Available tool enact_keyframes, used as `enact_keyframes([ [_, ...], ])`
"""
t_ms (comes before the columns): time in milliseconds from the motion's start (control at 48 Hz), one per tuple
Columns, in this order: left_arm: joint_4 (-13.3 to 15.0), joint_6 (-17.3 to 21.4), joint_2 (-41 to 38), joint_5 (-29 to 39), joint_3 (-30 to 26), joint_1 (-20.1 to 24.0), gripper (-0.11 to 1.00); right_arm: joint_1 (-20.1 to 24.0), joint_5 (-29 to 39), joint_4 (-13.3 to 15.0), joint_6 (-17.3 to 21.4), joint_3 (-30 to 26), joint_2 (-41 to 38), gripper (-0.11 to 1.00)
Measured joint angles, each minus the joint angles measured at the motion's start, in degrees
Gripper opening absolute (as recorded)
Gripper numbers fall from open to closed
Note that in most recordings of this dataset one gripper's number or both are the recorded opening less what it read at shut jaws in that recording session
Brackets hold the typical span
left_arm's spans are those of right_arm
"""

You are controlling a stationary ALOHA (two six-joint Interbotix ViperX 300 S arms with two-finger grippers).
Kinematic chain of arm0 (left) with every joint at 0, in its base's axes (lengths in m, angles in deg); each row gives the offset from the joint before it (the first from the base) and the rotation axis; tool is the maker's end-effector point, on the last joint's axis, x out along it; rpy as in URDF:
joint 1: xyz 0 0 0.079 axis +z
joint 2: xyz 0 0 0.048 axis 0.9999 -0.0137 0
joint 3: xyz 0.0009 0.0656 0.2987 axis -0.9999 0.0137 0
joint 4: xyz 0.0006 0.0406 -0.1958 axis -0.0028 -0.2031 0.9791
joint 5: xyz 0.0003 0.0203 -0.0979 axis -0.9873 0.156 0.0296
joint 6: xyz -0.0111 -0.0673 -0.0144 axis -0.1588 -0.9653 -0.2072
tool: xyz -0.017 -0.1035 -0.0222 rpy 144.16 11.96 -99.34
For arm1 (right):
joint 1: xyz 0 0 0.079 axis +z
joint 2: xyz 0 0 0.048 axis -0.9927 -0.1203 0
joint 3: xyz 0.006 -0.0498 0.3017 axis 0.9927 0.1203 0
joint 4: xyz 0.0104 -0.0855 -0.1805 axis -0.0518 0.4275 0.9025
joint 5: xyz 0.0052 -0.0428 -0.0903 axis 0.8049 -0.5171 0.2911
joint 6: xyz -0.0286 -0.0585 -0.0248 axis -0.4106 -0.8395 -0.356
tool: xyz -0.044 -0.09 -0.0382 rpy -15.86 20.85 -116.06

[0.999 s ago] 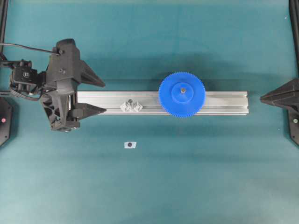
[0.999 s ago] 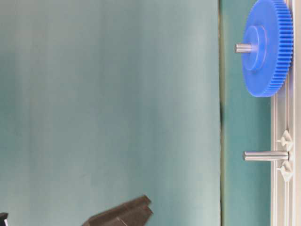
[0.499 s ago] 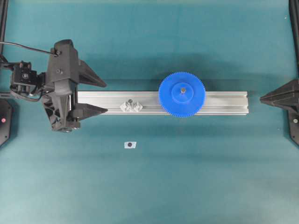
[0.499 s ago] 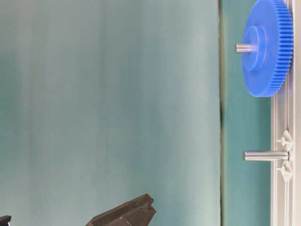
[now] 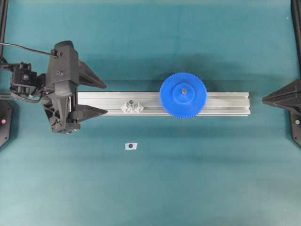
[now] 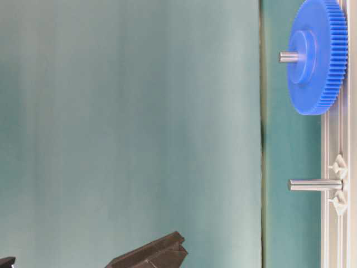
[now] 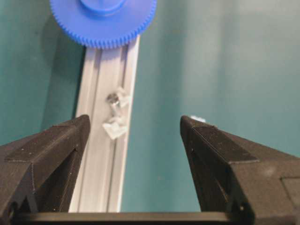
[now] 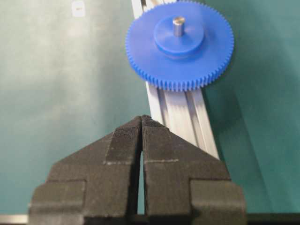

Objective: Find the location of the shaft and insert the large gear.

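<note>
Standing wide apart with nothing between them, the fingers of the left gripper straddle the near end of the aluminium rail, one on each side of it, and touch neither the rail nor anything on it. Just ahead of these fingers along the rail stands the shaft, a thin grey pin upright between its two clear brackets, bare of any gear. Farther along the rail, well beyond the shaft, the large gear lies flat on the rail, seated on a second metal pin whose tip pokes up through its raised hub. Off to the side of the left fingers, on the teal table, lies a small white tag with a dark dot, apart from the rail. The right gripper has its fingers pressed together, holding nothing; it sits back beyond the far end of the rail, with the gear ahead of its tips and well clear of them.
</note>
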Motion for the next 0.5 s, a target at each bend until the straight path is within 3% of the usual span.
enact_keyframes([
  [499,-0.1,0.4,0.1,-1.1,1.1,-0.1,0.77,0.0,0.9,0.0,0.0,0.5,0.1,0.01],
])
